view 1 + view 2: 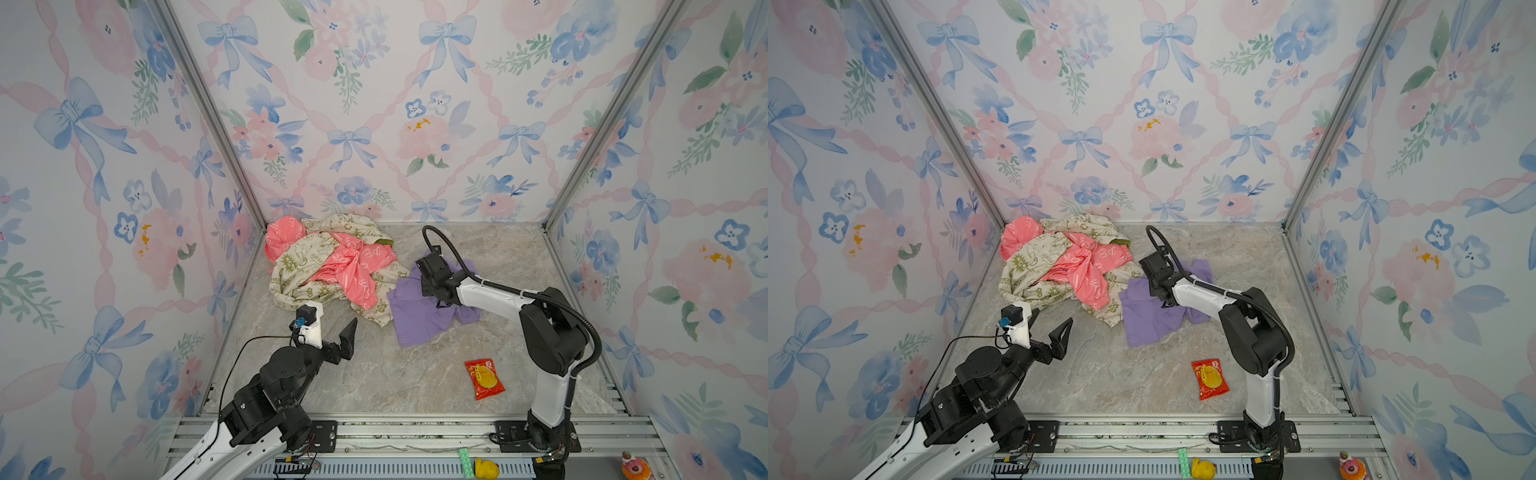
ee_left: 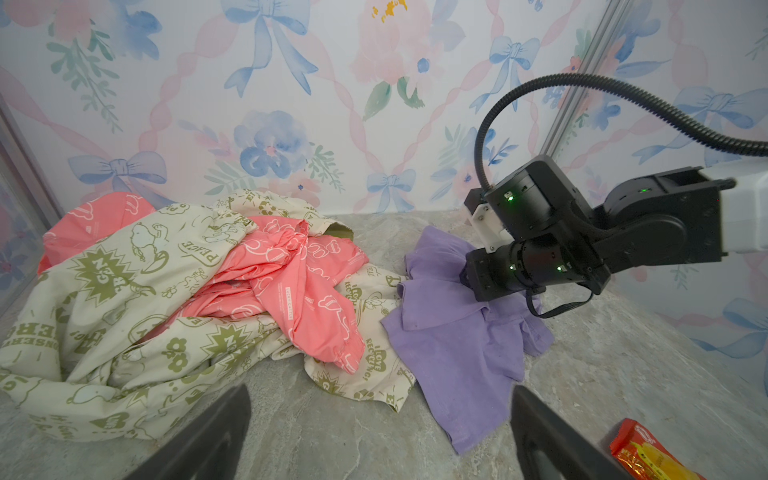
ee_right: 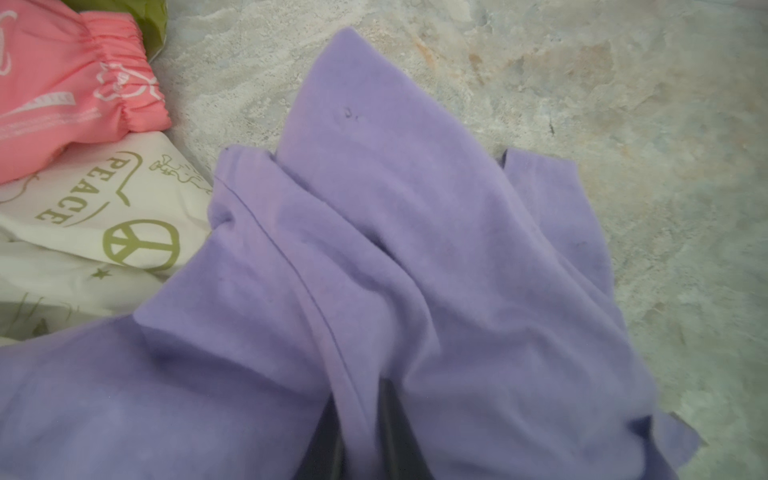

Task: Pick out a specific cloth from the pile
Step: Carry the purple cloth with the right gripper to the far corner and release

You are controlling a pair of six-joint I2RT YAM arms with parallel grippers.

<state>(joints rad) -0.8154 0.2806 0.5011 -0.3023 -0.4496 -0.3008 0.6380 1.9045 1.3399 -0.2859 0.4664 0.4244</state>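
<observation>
The cloth (image 1: 417, 318) (image 1: 1144, 320) is plain lavender and lies crumpled on the marble floor, right of the pile (image 1: 328, 266) (image 1: 1063, 266) and touching its cream edge. In the right wrist view my right gripper (image 3: 359, 399) is shut on a raised fold of the cloth (image 3: 374, 228). Its fingers are hidden under the wrist in both top views. The left gripper (image 1: 332, 328) (image 1: 1050, 326) (image 2: 380, 436) hovers open and holds nothing, in front of the pile (image 2: 166, 291) and short of the cloth (image 2: 457, 353).
A red snack packet (image 1: 484, 379) (image 1: 1209, 379) (image 2: 648, 453) lies on the floor near the right arm's base. Flowered walls close in the left, back and right sides. A yellow duck (image 1: 486, 468) and a green brick (image 1: 465, 463) sit on the front rail.
</observation>
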